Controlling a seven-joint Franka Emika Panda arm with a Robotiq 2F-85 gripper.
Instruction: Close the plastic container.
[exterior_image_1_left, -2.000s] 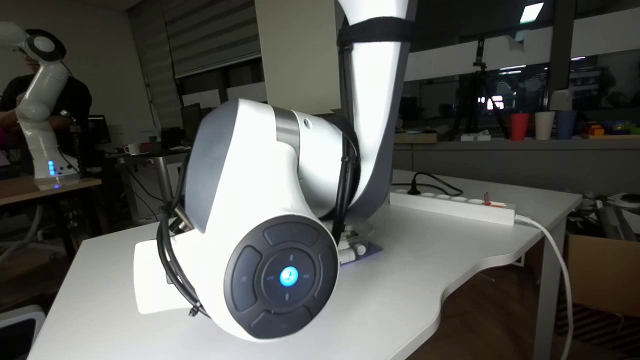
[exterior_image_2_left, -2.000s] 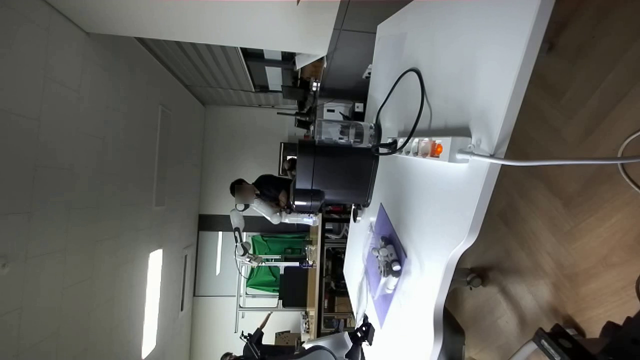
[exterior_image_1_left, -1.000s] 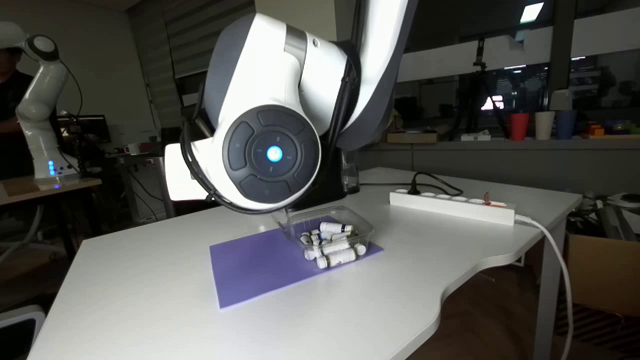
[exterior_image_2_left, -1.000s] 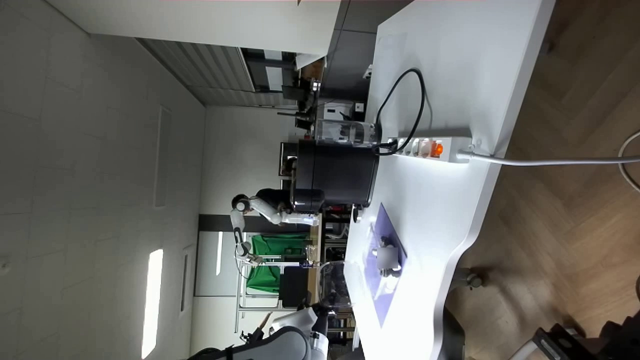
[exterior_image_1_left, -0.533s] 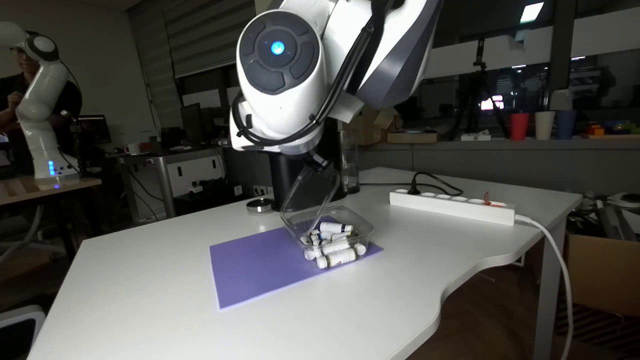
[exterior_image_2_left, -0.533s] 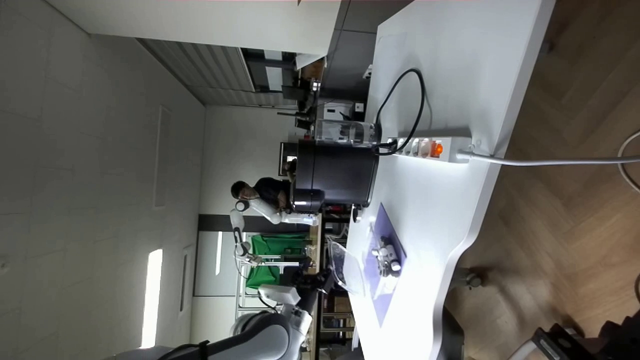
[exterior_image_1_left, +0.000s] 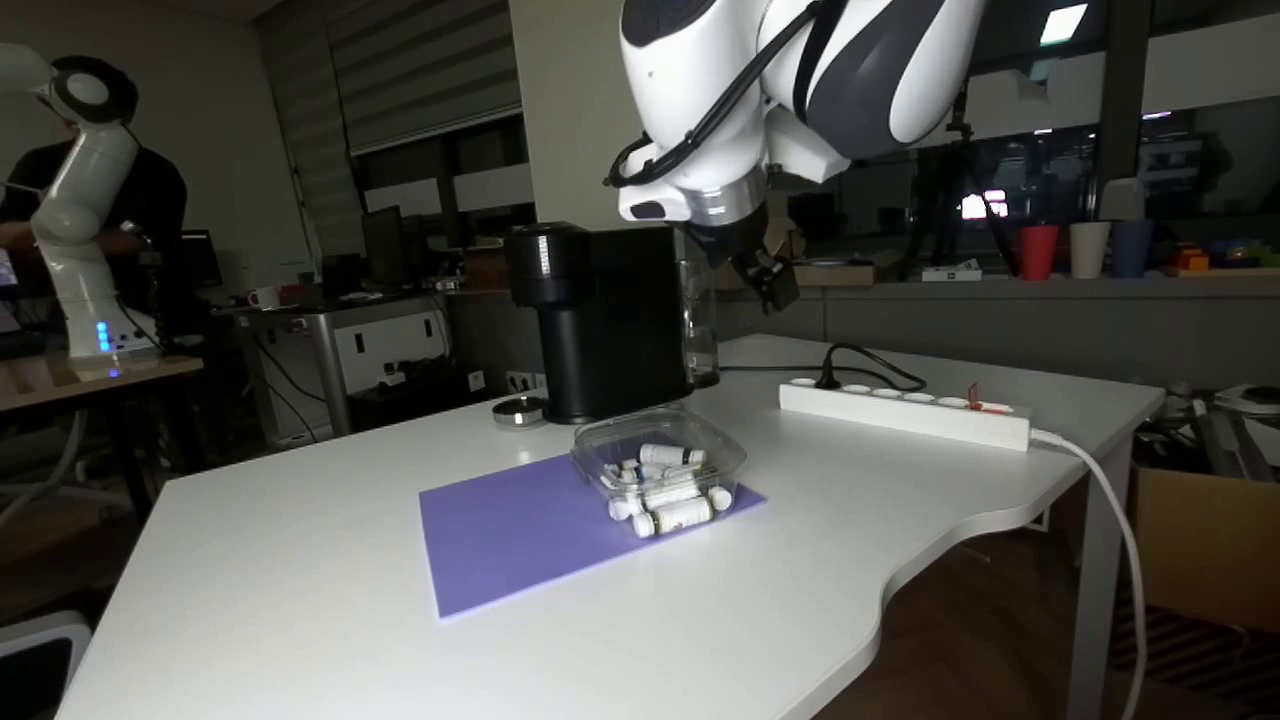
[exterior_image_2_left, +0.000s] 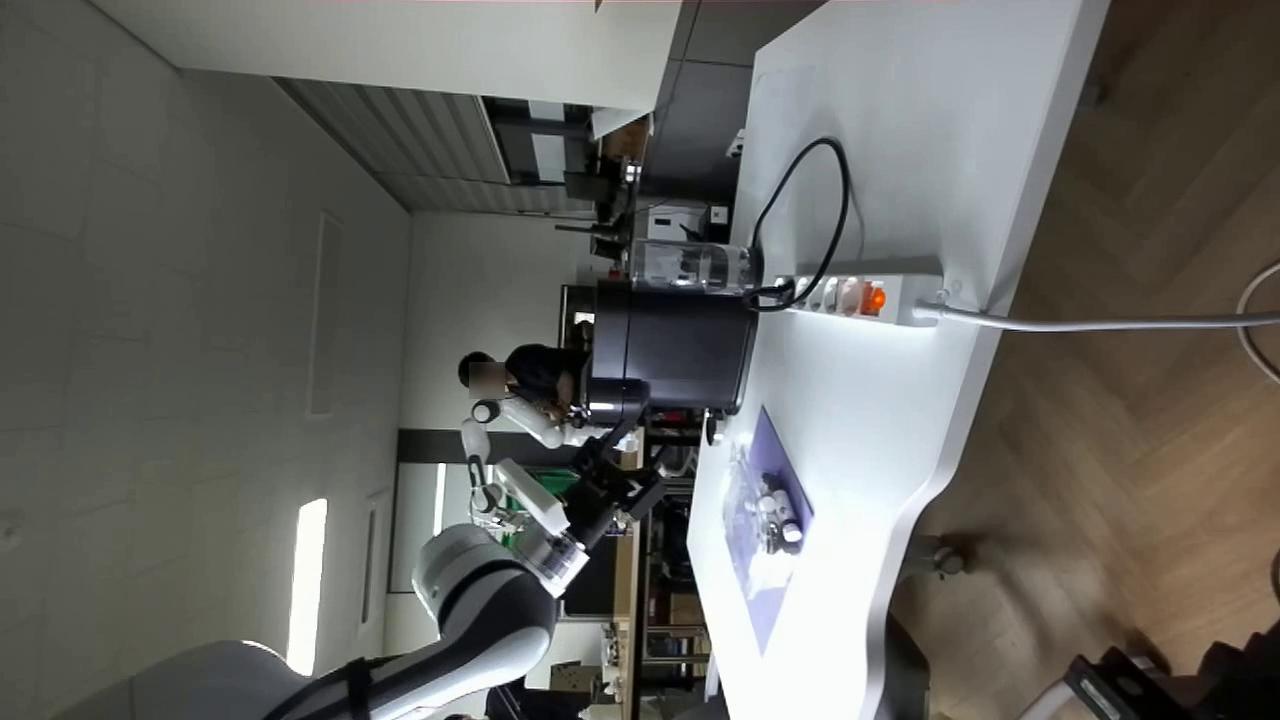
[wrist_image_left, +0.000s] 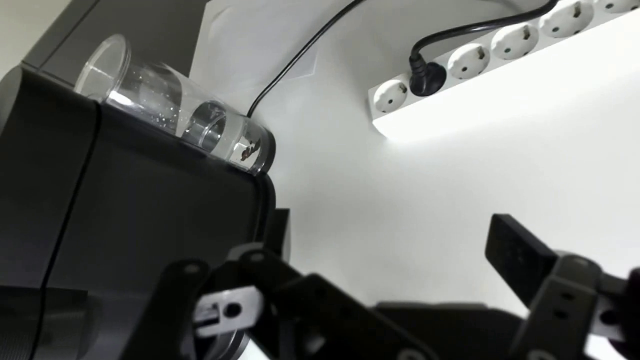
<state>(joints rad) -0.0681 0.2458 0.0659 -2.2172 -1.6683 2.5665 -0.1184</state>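
Observation:
The plastic container (exterior_image_1_left: 728, 447) is a small clear box on the purple mat (exterior_image_1_left: 500, 545), with several white bottles showing through. It also shows in an exterior view (exterior_image_2_left: 740, 505). Its transparent lid lies down over the box; I cannot tell whether it is latched. My gripper (exterior_image_1_left: 775, 285) is up in the air, above and behind the container, apart from it. The gripper also shows in an exterior view (exterior_image_2_left: 645, 462), beside the black appliance. In the wrist view the gripper (wrist_image_left: 397, 235) is open with nothing between its fingers. The container is out of the wrist view.
A tall black appliance (exterior_image_1_left: 620, 325) with a clear tank stands behind the container, close to the gripper. A white power strip (exterior_image_1_left: 905, 418) with a black plug and cable lies on the table. A small round metal dish (exterior_image_1_left: 520, 411) is beside the appliance.
The lid was raised and tilted beside the gripper; it has swung down onto the box. The gripper has moved up and away from the container, toward the appliance and power strip.

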